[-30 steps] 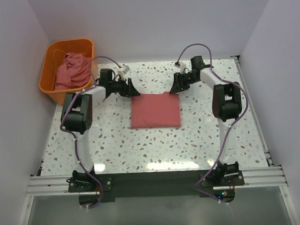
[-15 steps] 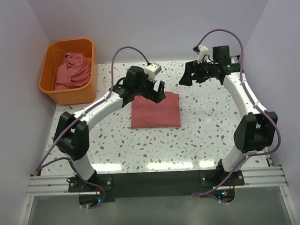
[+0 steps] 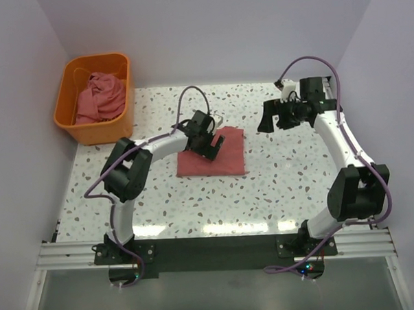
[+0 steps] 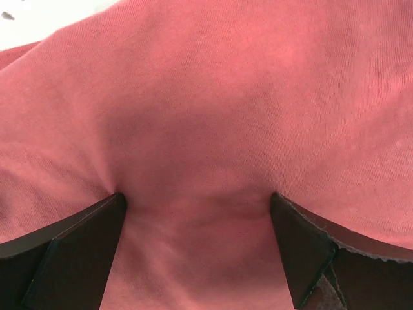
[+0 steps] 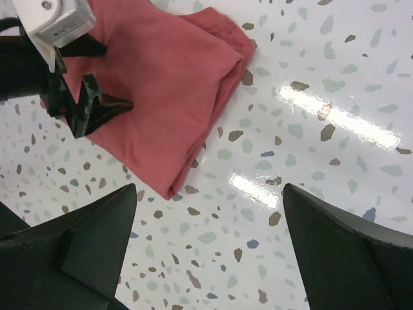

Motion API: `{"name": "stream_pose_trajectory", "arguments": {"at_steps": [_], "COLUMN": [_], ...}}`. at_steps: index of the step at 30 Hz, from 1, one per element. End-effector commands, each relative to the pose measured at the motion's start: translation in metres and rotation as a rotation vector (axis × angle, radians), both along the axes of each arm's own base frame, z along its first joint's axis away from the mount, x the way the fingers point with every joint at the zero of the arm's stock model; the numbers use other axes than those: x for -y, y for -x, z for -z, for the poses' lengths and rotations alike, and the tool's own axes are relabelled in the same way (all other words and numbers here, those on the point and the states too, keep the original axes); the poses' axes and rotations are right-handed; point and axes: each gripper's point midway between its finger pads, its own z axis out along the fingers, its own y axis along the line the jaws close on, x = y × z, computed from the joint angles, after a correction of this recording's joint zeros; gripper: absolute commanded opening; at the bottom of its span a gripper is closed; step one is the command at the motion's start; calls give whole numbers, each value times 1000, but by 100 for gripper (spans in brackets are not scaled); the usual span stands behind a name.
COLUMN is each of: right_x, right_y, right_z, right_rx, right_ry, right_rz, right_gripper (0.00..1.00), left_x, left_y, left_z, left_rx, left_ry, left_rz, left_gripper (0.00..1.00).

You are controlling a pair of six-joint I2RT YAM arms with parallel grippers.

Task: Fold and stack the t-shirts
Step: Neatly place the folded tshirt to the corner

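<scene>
A folded dusty red-pink t-shirt (image 3: 224,158) lies as a flat rectangle in the middle of the table. It also shows in the right wrist view (image 5: 161,97) and fills the left wrist view (image 4: 213,97). My left gripper (image 3: 208,142) is open and presses down on the shirt's middle, its fingers (image 4: 77,252) spread on the cloth. My right gripper (image 3: 273,118) is open and empty above bare table, to the right of the shirt. More crumpled red-pink shirts (image 3: 98,94) lie in the basket.
An orange plastic basket (image 3: 79,130) stands at the back left, off the table's corner. White walls close in the left, back and right sides. The speckled tabletop (image 3: 284,186) stretches round the folded shirt.
My left gripper has moved from the back left down onto the shirt. My right arm has lifted and swung right, away from the shirt. The shirt has shifted slightly.
</scene>
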Motion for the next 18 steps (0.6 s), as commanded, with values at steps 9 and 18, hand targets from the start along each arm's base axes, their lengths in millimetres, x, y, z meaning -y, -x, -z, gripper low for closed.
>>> {"name": "stream_pose_trajectory", "arguments": {"at_steps": [9,18], "right_x": [13,16], "right_y": [6,2], "right_z": [-20,-24], "right_rx": [82,89], "right_ry": [91,117], "right_rz": [-12,-23], "right_gripper": [99,99], "left_x": [-161,-221], "left_y": [83,121], "left_z": [15,2], "left_rx": [-267,-329], "left_ry": [-264,-289], "left_rz": [109,29], "left_gripper": [100,100]}}
